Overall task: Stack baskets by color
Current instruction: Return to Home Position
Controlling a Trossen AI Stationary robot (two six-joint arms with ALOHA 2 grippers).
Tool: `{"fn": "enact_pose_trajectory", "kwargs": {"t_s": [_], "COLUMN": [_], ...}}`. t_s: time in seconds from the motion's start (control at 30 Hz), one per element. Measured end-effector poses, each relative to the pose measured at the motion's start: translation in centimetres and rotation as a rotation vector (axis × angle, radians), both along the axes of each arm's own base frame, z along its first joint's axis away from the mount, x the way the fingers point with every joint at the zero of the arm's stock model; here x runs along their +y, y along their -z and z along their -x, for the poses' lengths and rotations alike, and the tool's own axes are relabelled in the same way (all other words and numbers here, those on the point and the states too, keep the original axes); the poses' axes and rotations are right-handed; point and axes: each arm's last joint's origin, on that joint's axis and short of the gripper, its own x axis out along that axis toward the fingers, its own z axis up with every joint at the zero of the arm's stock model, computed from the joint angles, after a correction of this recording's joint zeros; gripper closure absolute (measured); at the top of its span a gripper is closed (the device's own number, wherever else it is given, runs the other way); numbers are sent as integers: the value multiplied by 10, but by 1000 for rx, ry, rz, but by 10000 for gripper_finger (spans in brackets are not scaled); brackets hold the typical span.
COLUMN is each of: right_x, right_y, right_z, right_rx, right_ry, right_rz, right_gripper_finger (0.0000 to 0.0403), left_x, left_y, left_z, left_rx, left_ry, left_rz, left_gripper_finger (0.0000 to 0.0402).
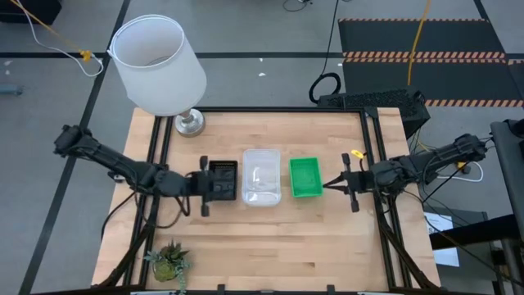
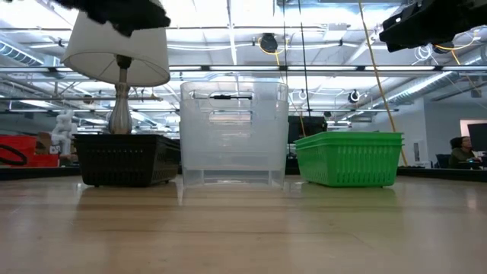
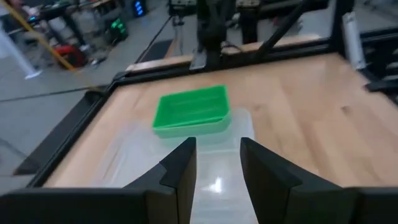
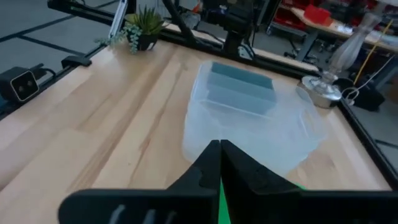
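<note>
Three lots of baskets stand in a row on the wooden table: a black mesh basket (image 1: pixel 223 169) (image 2: pixel 125 160) on the left, a taller stack of clear baskets (image 1: pixel 261 175) (image 2: pixel 233 133) in the middle, a green basket (image 1: pixel 306 177) (image 2: pixel 348 158) on the right. All rest on their bottoms. My left gripper (image 1: pixel 228 183) (image 3: pixel 217 158) hangs open above the black basket, pointing toward the clear stack. My right gripper (image 1: pixel 329 185) (image 4: pixel 219 155) is shut with nothing in it, in the air just right of the green basket and pointing at it.
A big white lampshade (image 1: pixel 155 61) on a metal foot (image 1: pixel 190 123) stands at the table's far left. A small green plant (image 1: pixel 169 262) sits at the near left corner. A black frame rail (image 1: pixel 372 147) runs along the right edge. Bare wood lies in front of the baskets.
</note>
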Motion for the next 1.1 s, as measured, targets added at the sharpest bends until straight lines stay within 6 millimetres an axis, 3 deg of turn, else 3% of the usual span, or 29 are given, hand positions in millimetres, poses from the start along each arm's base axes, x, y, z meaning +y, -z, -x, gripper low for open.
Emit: {"fn": "enact_pose_trajectory", "kwargs": {"t_s": [0.27, 0.5, 0.63, 0.87, 1.1], "right_x": [-3, -5, -6, -8, -10], "right_y": [22, 36, 40, 47, 56], "right_z": [7, 13, 17, 23, 24], "right_rx": [-34, -95, -113, -185, -195], "right_ry": [-7, -15, -18, -58, -69], "right_rz": [17, 30, 31, 0, -8], "right_gripper_finger": [399, 399, 399, 402, 402], "left_x": [16, 23, 27, 35, 40], "left_y": [25, 43, 53, 67, 72], "left_z": [36, 54, 63, 76, 84], "left_rx": [-104, -148, -170, -221, -263], "left_ry": [46, 56, 65, 44, 36], "left_rz": [52, 47, 50, 56, 72], "left_gripper_finger": [275, 276, 305, 392, 386]}}
